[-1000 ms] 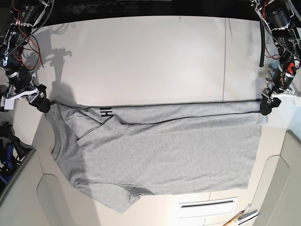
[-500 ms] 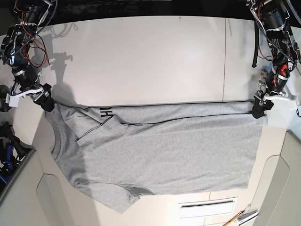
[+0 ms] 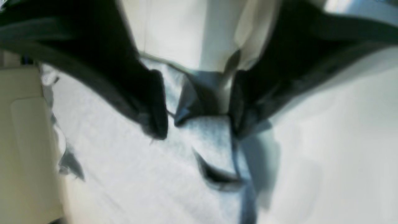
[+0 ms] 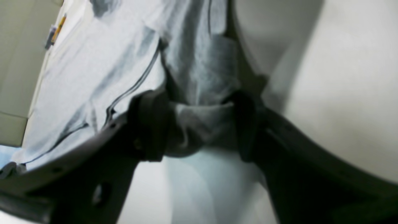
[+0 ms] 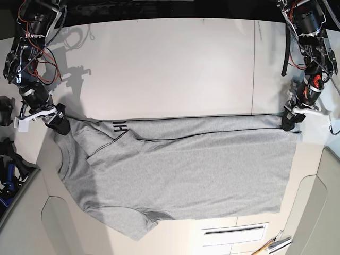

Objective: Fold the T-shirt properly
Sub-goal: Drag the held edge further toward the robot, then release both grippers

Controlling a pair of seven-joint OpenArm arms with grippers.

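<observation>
T-shirt (image 5: 202, 170) on the white table (image 5: 159, 58), spread wide across the near half, partly folded: a long narrow band runs along its far edge, right across between the two grippers. Small bit of black lettering (image 5: 120, 126) shows on that band, toward the right gripper's side; rest of the visible cloth is plain heather grey. Loose folds bunch up near the right gripper, and a rounded flap hangs at the near edge on that same side. Left gripper (image 3: 199, 124) is at its end of the band, fingers spread, cloth between them; fabric edge is right by one finger, can't tell if touching. Right gripper (image 4: 202, 127) is at the opposite far corner, fingers also apart with bunched cloth between them. No clear pinch on either. Near the table's front edge, on the left arm's side: a white slotted panel (image 5: 234, 234), and just beside it some pens (image 5: 276, 244), one of them orange-yellow. Left wrist view is blurred around the fingers, so fine contact there is unreadable.
</observation>
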